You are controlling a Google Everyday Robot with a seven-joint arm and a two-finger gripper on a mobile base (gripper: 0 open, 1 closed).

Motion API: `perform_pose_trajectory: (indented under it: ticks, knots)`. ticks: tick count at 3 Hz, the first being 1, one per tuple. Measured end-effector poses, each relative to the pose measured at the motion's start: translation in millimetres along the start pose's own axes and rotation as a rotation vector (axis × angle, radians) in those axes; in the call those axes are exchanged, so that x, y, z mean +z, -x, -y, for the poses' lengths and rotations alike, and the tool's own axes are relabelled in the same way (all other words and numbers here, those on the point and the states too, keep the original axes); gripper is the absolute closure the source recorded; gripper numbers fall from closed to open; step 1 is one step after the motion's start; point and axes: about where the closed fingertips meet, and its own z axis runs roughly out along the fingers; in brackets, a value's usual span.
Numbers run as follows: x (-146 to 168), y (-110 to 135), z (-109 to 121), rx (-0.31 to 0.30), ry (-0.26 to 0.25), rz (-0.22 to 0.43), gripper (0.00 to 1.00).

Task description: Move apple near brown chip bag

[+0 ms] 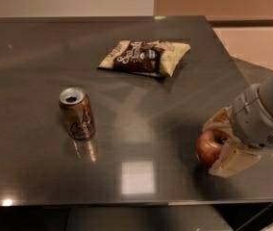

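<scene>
The apple (pixel 209 147), red with yellowish patches, is at the table's front right. My gripper (pixel 218 146) reaches in from the right with one cream finger (pixel 217 122) behind the apple and the other in front of it, shut on it. The apple looks slightly off the table surface, though I cannot be sure. The brown chip bag (pixel 145 57), dark brown with cream ends, lies flat at the back centre, well away from the apple.
An open brown drink can (pixel 77 113) stands upright left of centre. The dark glossy table (pixel 141 109) has its front edge just below the gripper and its right edge close to the arm.
</scene>
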Motion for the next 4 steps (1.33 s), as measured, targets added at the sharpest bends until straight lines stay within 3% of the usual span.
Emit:
perform_pose_trajectory:
  ticks: [1, 3, 4]
  knots:
    - [-25, 12, 43, 0.067, -0.05, -0.009, 1.0]
    - [-40, 27, 116, 0.28, -0.136, 0.011, 1.0]
    - [-39, 29, 123, 0.275, -0.145, 0.006, 1.0]
